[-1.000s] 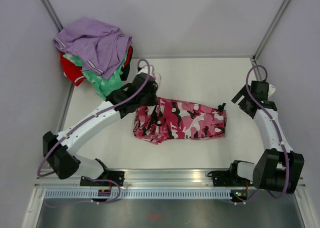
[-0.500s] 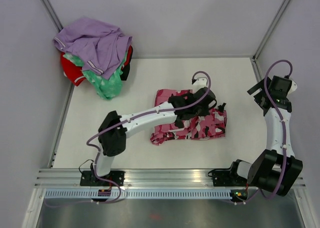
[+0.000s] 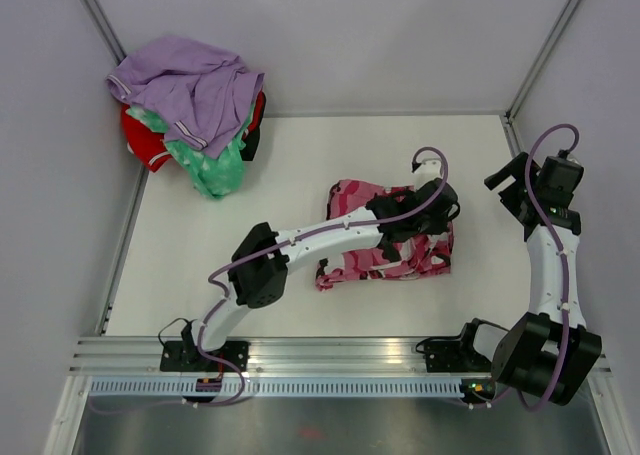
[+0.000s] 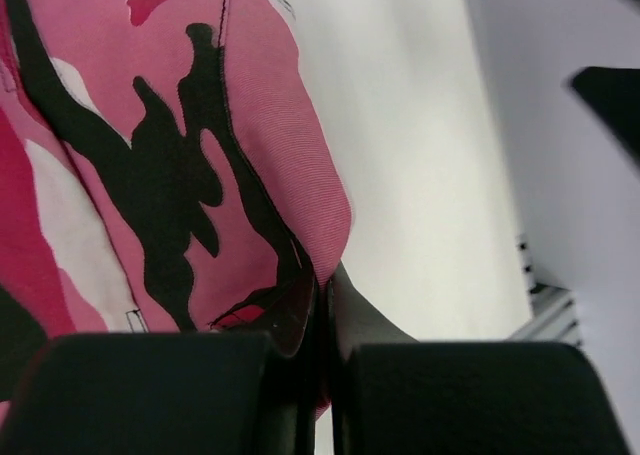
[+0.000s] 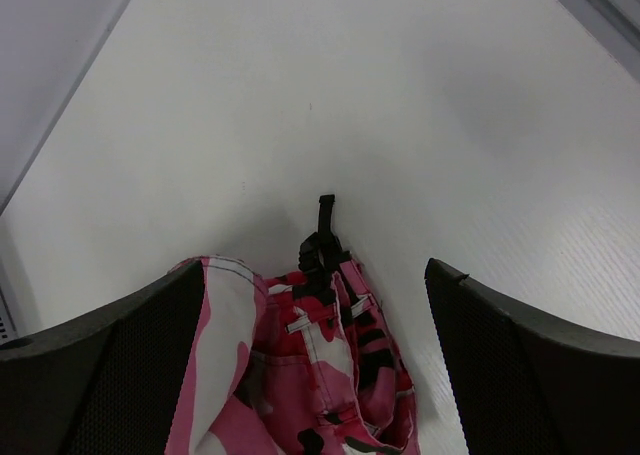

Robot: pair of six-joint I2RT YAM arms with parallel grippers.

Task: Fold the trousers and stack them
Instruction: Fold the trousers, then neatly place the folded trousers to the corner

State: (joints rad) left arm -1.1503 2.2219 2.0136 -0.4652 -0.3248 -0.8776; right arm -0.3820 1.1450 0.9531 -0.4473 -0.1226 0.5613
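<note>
The pink camouflage trousers point(image 3: 385, 247) lie folded in the middle of the white table. My left arm reaches across them, and my left gripper point(image 3: 432, 207) hangs over their right end. In the left wrist view my left gripper point(image 4: 325, 310) is shut on an edge of the trousers point(image 4: 190, 165), which hang from it. My right gripper point(image 3: 508, 183) stands open off the right end, apart from the cloth. Seen from the right wrist, the right gripper point(image 5: 315, 270) has both fingers wide apart above the trousers point(image 5: 330, 365) and their black buckle strap point(image 5: 322, 237).
A pile of clothes sits at the back left corner: a lavender garment point(image 3: 190, 80) on top, green cloth point(image 3: 212, 167) and red cloth point(image 3: 145, 140) beneath. Grey walls close in the table, and a metal rail point(image 3: 330, 350) runs along the near edge.
My left gripper has swung from the trousers' left end over to their right end, drawing the cloth across so the trousers lie shorter. The right gripper has risen a little near the right wall.
</note>
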